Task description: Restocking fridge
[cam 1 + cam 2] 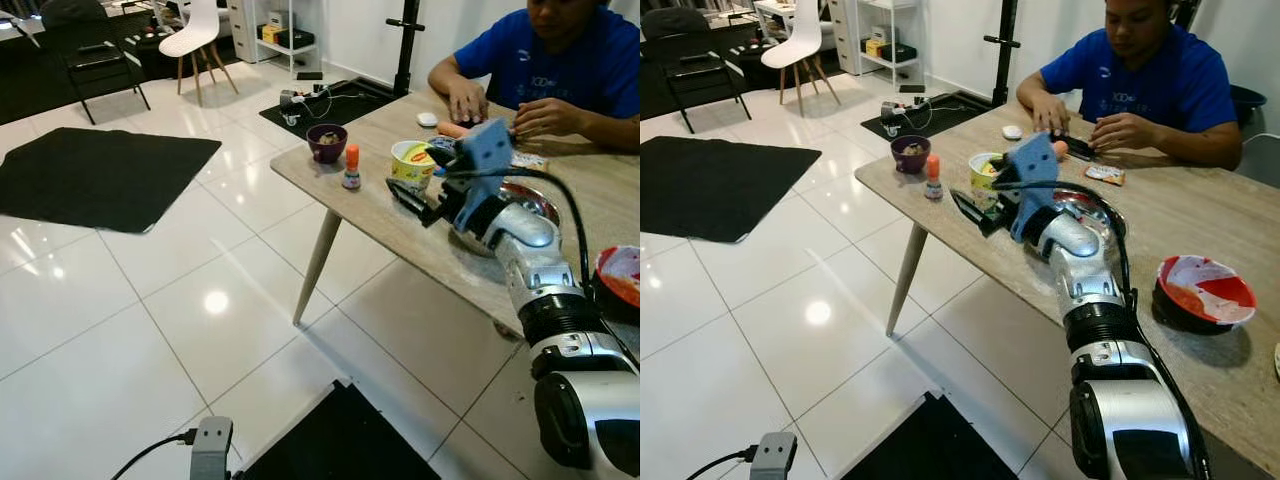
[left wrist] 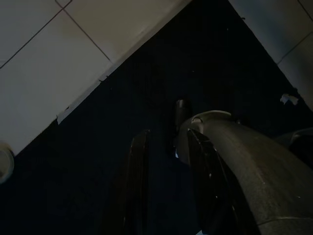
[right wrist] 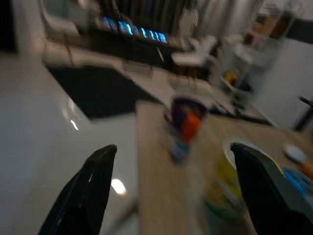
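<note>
While the right gripper (image 1: 970, 210) hovers wide-jawed over the table (image 1: 1200, 220), the left wrist view shows dark matting (image 2: 146, 98).

White lettering runs across the chest of the person's blue shirt (image 1: 1160, 85), too small to read. The yellow tub (image 1: 412, 163) carries a red logo, also illegible.

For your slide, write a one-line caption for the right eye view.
Right gripper open above the wooden table, reaching toward the small orange-capped bottle.
</note>
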### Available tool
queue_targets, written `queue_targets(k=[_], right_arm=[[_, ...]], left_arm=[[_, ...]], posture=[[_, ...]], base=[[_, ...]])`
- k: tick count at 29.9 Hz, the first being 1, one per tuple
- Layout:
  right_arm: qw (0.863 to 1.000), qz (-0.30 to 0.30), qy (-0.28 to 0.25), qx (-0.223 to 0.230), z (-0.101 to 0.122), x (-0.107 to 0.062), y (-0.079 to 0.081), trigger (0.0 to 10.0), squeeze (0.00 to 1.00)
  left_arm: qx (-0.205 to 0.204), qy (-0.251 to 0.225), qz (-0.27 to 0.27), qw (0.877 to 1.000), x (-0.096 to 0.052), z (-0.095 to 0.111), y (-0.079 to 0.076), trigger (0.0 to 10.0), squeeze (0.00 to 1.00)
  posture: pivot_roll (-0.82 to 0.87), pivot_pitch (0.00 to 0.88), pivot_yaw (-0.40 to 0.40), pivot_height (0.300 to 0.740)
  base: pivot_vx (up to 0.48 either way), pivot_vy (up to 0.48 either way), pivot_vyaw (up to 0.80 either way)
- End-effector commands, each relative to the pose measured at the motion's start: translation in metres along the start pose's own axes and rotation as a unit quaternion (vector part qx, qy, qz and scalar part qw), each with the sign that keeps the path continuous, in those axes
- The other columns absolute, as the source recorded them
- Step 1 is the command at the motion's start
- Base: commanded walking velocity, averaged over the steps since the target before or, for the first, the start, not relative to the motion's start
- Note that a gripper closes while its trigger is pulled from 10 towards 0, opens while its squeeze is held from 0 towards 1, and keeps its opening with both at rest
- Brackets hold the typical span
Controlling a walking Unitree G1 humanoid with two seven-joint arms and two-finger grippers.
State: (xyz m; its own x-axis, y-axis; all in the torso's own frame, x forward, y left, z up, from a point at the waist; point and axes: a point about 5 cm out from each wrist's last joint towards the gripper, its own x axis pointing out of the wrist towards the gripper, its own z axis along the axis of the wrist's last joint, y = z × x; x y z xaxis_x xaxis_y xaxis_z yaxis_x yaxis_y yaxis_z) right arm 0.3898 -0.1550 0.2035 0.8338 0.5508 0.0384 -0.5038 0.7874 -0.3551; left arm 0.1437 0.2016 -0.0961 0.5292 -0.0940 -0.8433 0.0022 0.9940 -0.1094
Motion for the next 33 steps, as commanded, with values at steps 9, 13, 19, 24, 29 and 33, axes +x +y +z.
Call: queue_targets(k=[9,13,19,24,29,33], right_arm=[[0.99,-0.077,0.098,-0.067,-0.015,0.01,-0.004,10.0,0.0],[0.987,-0.068,0.124,-0.075,-0.019,0.015,0.003,10.0,0.0],[0.981,-0.075,0.155,-0.087,-0.02,0.019,0.002,10.0,0.0],[0.981,-0.086,0.147,-0.088,-0.012,0.021,-0.004,10.0,0.0],[0.983,-0.088,0.139,-0.087,-0.005,0.023,-0.007,10.0,0.0],[0.982,-0.086,0.144,-0.087,-0.008,0.023,-0.005,10.0,0.0]], left_arm=[[0.007,0.0,0.001,1.0,-0.001,0.0,0.003,10.0,0.0],[0.003,-0.003,0.002,1.0,-0.001,0.0,0.002,10.0,0.0],[0.011,-0.025,0.001,1.0,-0.001,0.003,0.002,10.0,0.0],[0.049,-0.084,-0.005,0.995,0.002,0.029,-0.001,10.0,0.0],[0.082,-0.171,-0.013,0.982,0.0,0.075,0.002,10.0,0.0],[0.122,-0.325,-0.073,0.935,-0.021,0.148,0.013,10.0,0.0]], posture=[[0.02,0.0,-0.002,0.74],[0.03,0.0,-0.012,0.74],[0.03,0.0,-0.025,0.74],[0.01,0.022,-0.021,0.74],[-0.01,0.123,-0.026,0.74],[-0.01,0.157,-0.026,0.74]], base=[[0.0,0.0,0.0],[0.0,0.0,0.0],[0.0,0.0,0.0],[0.0,0.0,0.0],[0.0,0.0,0.0],[0.0,0.0,0.0]])
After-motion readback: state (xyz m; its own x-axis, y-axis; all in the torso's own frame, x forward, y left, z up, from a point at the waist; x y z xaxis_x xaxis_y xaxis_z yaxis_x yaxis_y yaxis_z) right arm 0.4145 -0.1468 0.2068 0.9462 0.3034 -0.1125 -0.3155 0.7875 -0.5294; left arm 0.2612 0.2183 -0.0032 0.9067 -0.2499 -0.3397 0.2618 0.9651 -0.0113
